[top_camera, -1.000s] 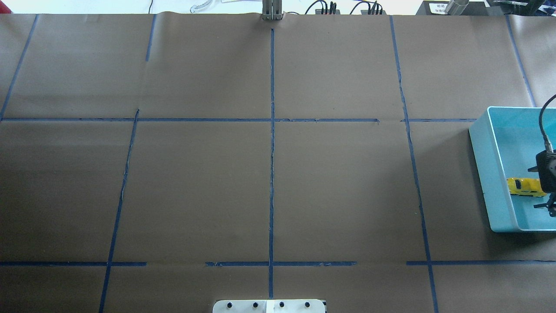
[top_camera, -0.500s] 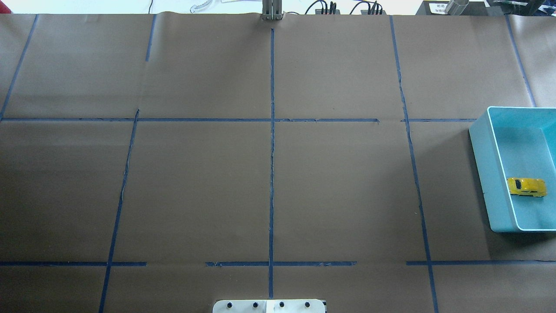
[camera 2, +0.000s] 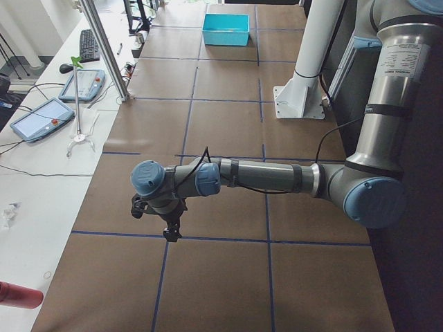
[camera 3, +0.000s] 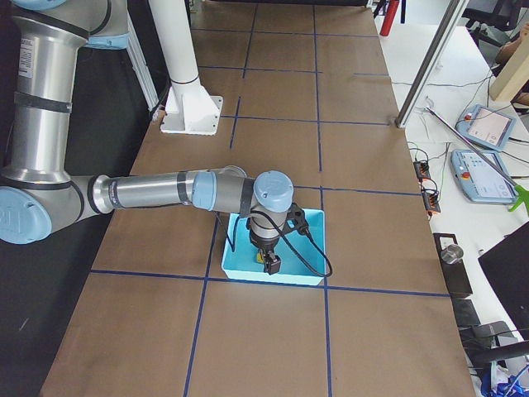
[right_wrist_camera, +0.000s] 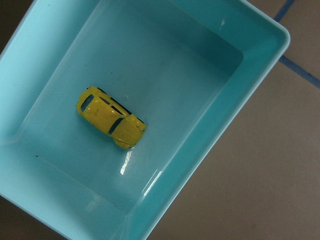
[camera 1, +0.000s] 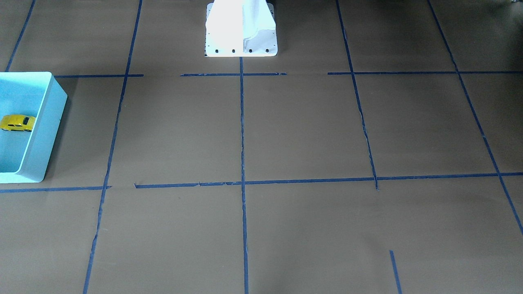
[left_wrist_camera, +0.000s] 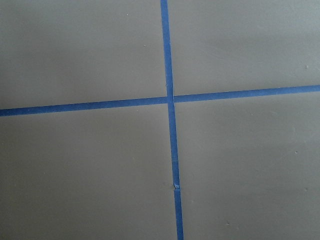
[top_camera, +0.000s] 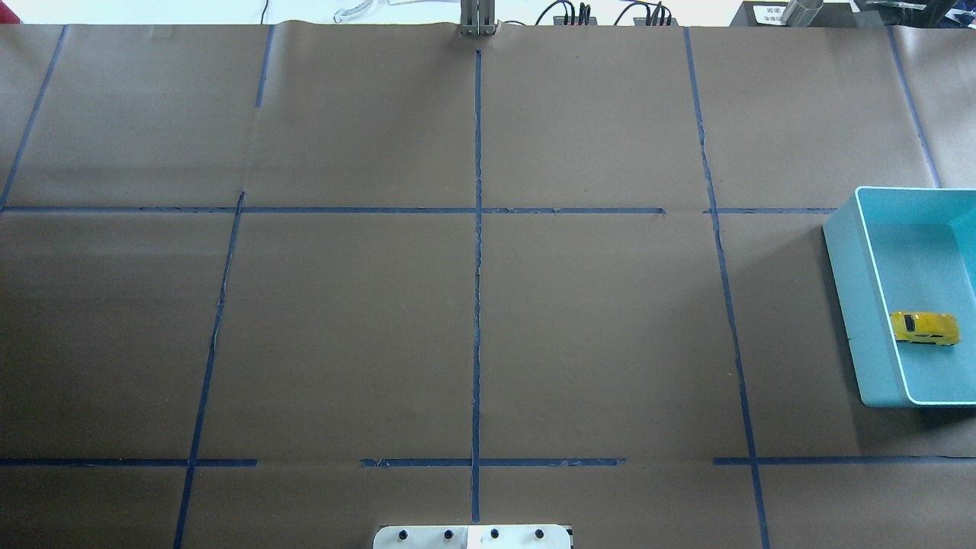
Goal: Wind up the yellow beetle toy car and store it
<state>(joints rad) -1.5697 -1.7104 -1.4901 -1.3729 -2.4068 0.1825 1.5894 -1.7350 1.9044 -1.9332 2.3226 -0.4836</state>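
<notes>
The yellow beetle toy car [top_camera: 925, 328] lies on its wheels inside the light blue bin [top_camera: 858, 305] at the table's right side. It also shows in the front-facing view [camera 1: 16, 123] and the right wrist view [right_wrist_camera: 111, 117], near the bin's wall. My right gripper [camera 3: 270, 263] hangs above the bin [camera 3: 307, 277], over the car. It shows only in the exterior right view, so I cannot tell whether it is open or shut. My left gripper [camera 2: 169, 227] points down over a tape line at the far left end. It shows only in the exterior left view, so I cannot tell its state.
Brown paper with blue tape lines [top_camera: 477, 305] covers the table. The white robot base [camera 1: 241, 28] stands at the near middle edge. The left wrist view holds only a tape crossing [left_wrist_camera: 170, 99]. Tablets and cables [camera 2: 41, 117] lie on the side bench.
One second ago my right gripper was at the overhead view's right edge, over the car in the bin. It has since left that view. The car has not moved.
</notes>
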